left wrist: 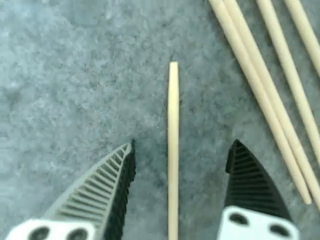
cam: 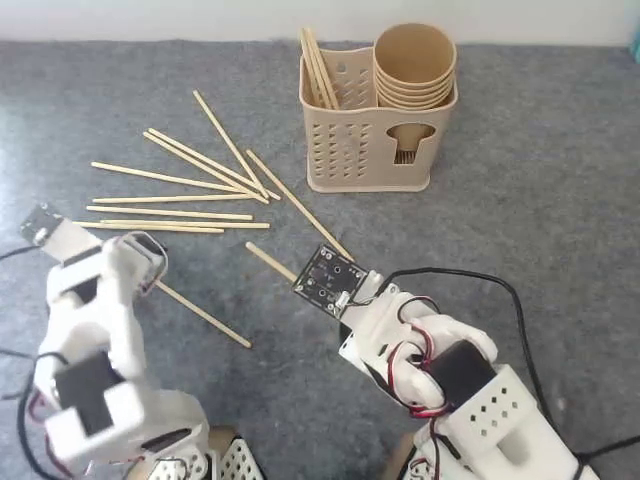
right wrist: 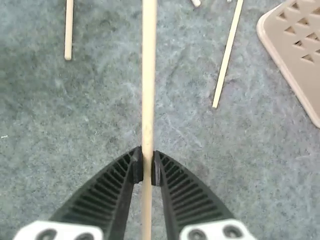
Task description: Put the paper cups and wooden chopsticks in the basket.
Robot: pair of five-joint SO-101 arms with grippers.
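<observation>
The table (cam: 560, 200) is covered in a grey, felt-like cloth with a rough nap. Along its far edge runs a pale strip (cam: 150, 18) of the room behind, too narrow to tell what it is.

The basket (cam: 365, 150) stands upright at the far side, a beige plastic one with perforated walls and two compartments. The cups (cam: 415, 60) sit nested in a stack in one compartment, and no cup lies loose, so that half of the task looks finished. A few chopsticks (cam: 318, 65) lean in the other compartment.

Most of the work is left: a loose scatter of sticks (cam: 180, 200) lies fanned on the cloth beside the basket, some crossing one another.

The right gripper (right wrist: 146, 151) is closed tight on one stick (right wrist: 148, 75), pinching it across its length, low over the cloth near the basket. The left gripper (left wrist: 183, 145) is spread wide and has hold of nothing. A single stick (left wrist: 173, 125) lies on the cloth between its jaws, touching neither, with more sticks just beside.
</observation>
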